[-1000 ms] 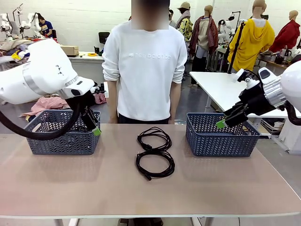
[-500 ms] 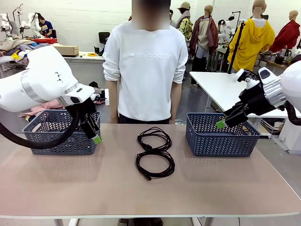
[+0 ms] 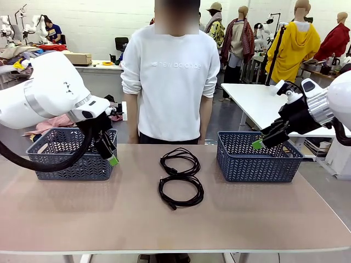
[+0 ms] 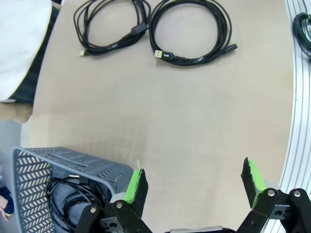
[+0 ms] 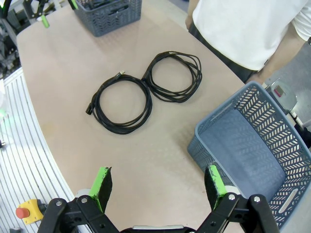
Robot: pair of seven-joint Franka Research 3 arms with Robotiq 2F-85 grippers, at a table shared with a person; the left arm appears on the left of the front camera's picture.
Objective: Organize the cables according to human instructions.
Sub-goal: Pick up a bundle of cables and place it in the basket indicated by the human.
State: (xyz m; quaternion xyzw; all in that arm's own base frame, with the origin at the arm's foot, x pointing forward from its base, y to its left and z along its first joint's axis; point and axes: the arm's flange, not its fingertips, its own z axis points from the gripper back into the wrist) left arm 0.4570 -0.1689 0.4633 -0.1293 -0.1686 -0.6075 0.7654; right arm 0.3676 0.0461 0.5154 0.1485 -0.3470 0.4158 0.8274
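Two cables (image 3: 174, 173) wait on the table (image 3: 109, 219)

Left end effector (image 3: 109, 156), beside the left basket (image 3: 66, 167), and right end effector (image 3: 258, 143), beside the right basket (image 3: 258, 164), hover with jaws apart. The cables lie between them, touching. Pinch one loop's rim only, clear of its neighbour.

Two black coiled cables (image 3: 175, 174) adjacent mid-table; third cable (image 4: 60, 187) in basket (image 4: 73, 162)

"new balance" across the chest, on the person's white sweatshirt (image 3: 170, 93)
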